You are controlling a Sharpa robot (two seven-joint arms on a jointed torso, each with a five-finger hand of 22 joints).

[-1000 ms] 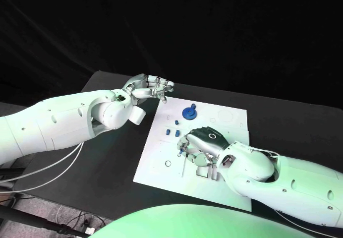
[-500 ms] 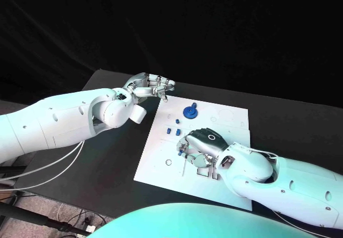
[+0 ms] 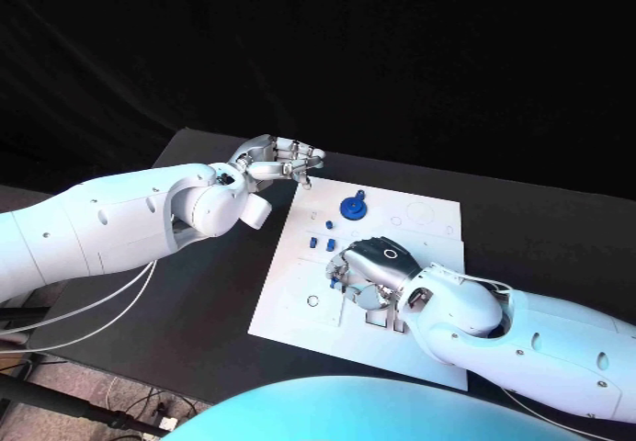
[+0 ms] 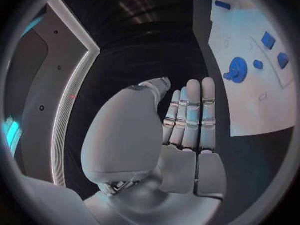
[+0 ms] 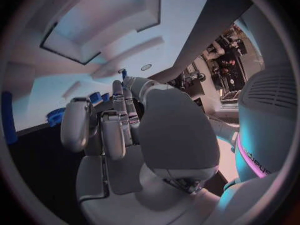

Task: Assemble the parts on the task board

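The white task board lies mid-table. A blue gear stands near its far edge, and small blue parts sit in a row just nearer. My right hand is knuckles-up over the board's middle, fingers curled down to the surface. In the right wrist view a small blue part shows at the tips of its thumb and one finger, apparently pinched. My left hand hovers beyond the board's far left corner. In the left wrist view its fingers are straight and hold nothing, with the gear off to the side.
Dark rectangular slots lie in the board beside my right forearm. A small ring mark sits on the bare left strip. The black table extends left of the board, under my left arm.
My right hand has barely shifted over the board's middle. My left hand holds the same place.
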